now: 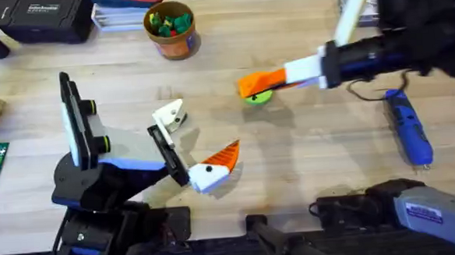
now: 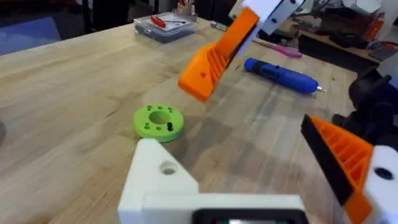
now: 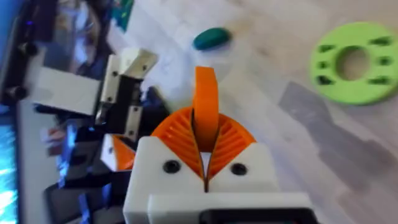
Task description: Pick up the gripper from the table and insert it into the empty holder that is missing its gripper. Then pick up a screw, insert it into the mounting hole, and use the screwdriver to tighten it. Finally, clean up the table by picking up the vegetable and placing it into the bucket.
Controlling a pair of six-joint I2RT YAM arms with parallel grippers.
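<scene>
Over the middle of the table, the right gripper (image 1: 276, 78) reaches in from the right and hangs just above the lime disc (image 1: 259, 97). Its two orange pads (image 3: 233, 140) are pressed together on the wedge (image 3: 205, 93), which sticks out past the fingertips, clamped by its thin end. From the left wrist view the wedge (image 2: 208, 65) is clear of the table and tilted, its thick end pointing down toward the disc (image 2: 159, 121) without touching it.

The left gripper (image 1: 197, 137) sits at the near left, its jaws spread wide with nothing between them. One jaw carries an orange ribbed pad (image 1: 223, 153); the other is the bare white holder (image 1: 168, 115) (the screw hole in its face shows in the left wrist view (image 2: 168, 167)). The holder lies left of and nearer than the wedge, well apart from it.

The screwdriver (image 1: 408, 126) lies flat at the right, near the edge, its tip pointing toward the near side. The bucket (image 1: 171, 25) stands at the far side, left of centre, with green and yellow pieces inside. The vegetable (image 3: 210, 38) lies on the wood between the disc and the left gripper, seen from the right wrist. A clear box (image 2: 165, 25) rests far across the table in the left wrist view.
</scene>
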